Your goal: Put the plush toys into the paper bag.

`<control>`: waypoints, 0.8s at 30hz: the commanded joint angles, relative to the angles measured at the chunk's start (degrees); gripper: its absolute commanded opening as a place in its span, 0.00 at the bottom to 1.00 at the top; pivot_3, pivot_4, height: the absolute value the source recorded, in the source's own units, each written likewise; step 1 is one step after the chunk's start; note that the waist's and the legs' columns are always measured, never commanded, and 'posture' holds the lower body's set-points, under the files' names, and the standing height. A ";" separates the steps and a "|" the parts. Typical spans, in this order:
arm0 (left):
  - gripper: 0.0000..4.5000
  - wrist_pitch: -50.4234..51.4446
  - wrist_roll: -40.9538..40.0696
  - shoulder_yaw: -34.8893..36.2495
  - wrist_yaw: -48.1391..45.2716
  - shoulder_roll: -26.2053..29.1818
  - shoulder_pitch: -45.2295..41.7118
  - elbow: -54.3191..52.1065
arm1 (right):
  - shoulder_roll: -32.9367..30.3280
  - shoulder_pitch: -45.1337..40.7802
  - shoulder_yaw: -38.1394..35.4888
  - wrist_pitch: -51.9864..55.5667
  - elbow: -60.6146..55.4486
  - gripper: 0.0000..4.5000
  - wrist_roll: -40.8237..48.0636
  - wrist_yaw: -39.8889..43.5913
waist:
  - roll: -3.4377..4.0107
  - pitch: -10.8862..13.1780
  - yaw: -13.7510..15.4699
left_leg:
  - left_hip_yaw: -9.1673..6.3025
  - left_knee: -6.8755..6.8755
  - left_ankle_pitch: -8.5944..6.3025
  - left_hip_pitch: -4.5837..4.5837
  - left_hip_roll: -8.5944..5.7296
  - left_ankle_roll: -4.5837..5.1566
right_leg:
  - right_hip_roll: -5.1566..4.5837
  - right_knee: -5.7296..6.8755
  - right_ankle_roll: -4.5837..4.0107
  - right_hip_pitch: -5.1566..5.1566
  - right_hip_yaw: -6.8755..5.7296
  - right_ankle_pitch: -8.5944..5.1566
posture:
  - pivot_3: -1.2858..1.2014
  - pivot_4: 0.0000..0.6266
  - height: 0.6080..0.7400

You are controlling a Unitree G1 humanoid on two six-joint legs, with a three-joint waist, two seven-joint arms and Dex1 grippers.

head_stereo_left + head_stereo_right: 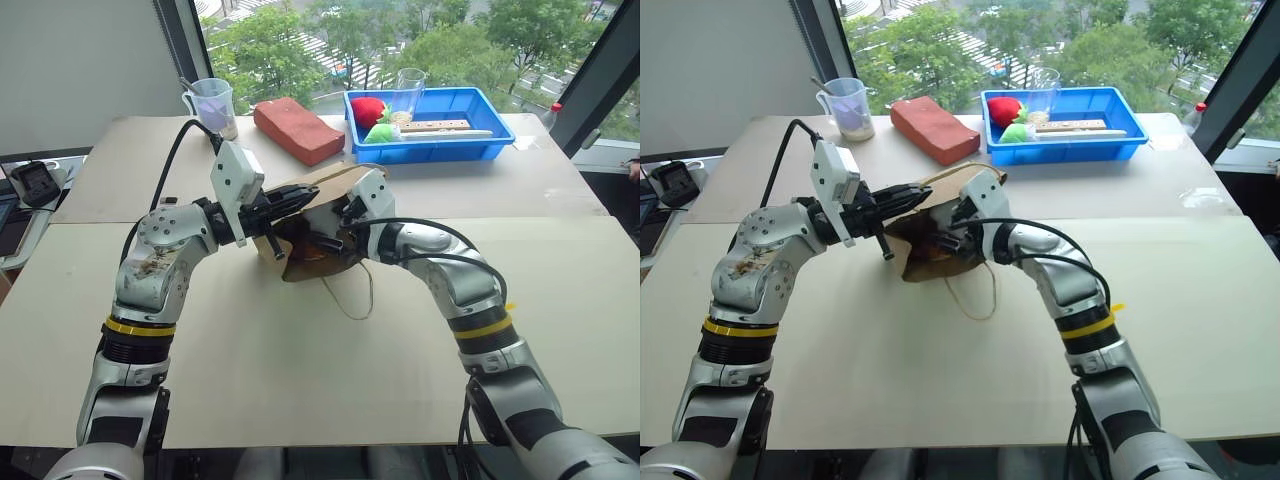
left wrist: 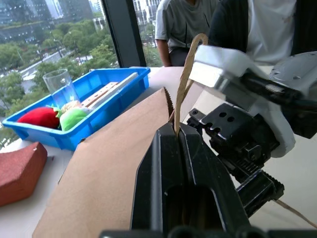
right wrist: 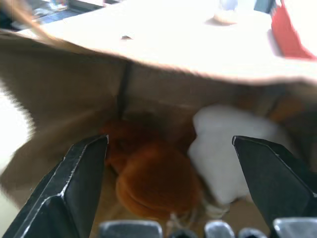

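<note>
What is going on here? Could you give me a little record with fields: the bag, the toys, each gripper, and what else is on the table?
Paper bag: lying mid-table, mouth held open between the two arms.
Orange toy: inside the bag.
White toy: inside the bag, beside the orange one.
Left gripper: shut on the bag's cord handle.
Right gripper: open, at the bag's mouth, holding nothing.
Other items: blue tray, red brick-like block, measuring cup.

Upper-floor office or lab: large window (image 1: 400, 30) over treetops, cardboard-covered table (image 1: 560, 270)
</note>
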 commanded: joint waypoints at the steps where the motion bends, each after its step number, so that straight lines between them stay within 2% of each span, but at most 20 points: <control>1: 0.00 4.16 -3.03 2.41 3.14 -0.56 -2.75 -3.15 | -1.40 1.03 0.42 -7.58 -3.71 0.99 -1.63 3.20 | 0.00 0.00 -0.02 | 0.00 0.01 0.00 0.00 0.00 0.00 | 0.00 -0.01 0.00 0.01 0.00 0.00 | 0.52 0.24 1.00; 4: 0.00 6.43 -4.02 2.97 4.46 -0.72 -3.66 -2.98 | -3.69 2.97 1.11 -10.56 -6.22 0.99 -2.68 6.09 | 0.00 0.00 0.02 | 0.00 0.02 0.00 0.02 0.00 -0.01 | 0.00 -0.01 0.00 0.05 0.00 0.00 | 0.52 0.24 1.00; 6: 0.00 6.92 -4.09 2.78 4.72 -0.56 -3.95 -2.88 | -4.44 4.07 -0.08 -8.68 -8.84 0.99 -1.36 6.50 | -0.01 0.00 0.00 | 0.00 0.02 0.00 0.02 0.00 -0.01 | 0.00 -0.02 0.00 0.05 0.00 0.00 | 0.52 0.24 1.00; 10: 0.00 7.48 -4.02 2.59 4.97 -0.41 -3.98 -2.86 | -5.73 5.94 -5.27 2.35 -16.67 0.99 5.73 6.13 | -0.01 0.00 0.08 | 0.00 0.02 0.01 0.01 0.00 -0.02 | 0.00 -0.01 0.00 0.05 0.00 0.00 | 0.52 0.24 1.00; 14: 0.00 7.68 -4.09 2.63 4.62 0.06 -3.86 -2.78 | -10.73 10.45 -9.32 19.21 -27.59 0.99 16.74 7.31 | -0.01 0.00 0.74 | -0.02 0.02 0.00 0.01 0.00 0.00 | 0.00 -0.02 0.00 0.08 -0.01 0.00 | 0.52 0.24 1.00; 16: 0.00 7.65 -4.27 2.52 4.51 0.03 -4.08 -2.45 | -11.20 13.56 -8.44 23.72 -30.17 0.99 18.71 5.64 | -0.03 -0.01 1.25 | -0.03 0.02 -0.02 0.01 0.00 0.03 | 0.00 -0.10 0.00 0.12 -0.02 0.00 | 0.52 0.24 1.00; 18: 0.00 7.36 -4.17 2.06 4.30 -0.20 -4.49 -1.90 | -10.31 15.81 -4.49 26.44 -29.11 0.99 17.29 3.13 | -0.03 -0.01 1.25 | 0.00 0.03 -0.02 0.01 -0.01 0.04 | 0.00 -0.13 0.00 0.13 0.00 0.00 | 0.52 0.24 1.00; 24: 0.00 7.23 -3.96 1.45 3.44 0.10 -4.45 -1.85 | -5.06 16.11 -0.97 30.74 -23.42 0.99 16.31 -2.37 | -0.03 0.00 1.30 | 0.02 0.12 0.00 0.06 -0.01 0.00 | 0.00 -0.17 0.00 0.09 0.01 0.00 | 0.52 0.24 1.00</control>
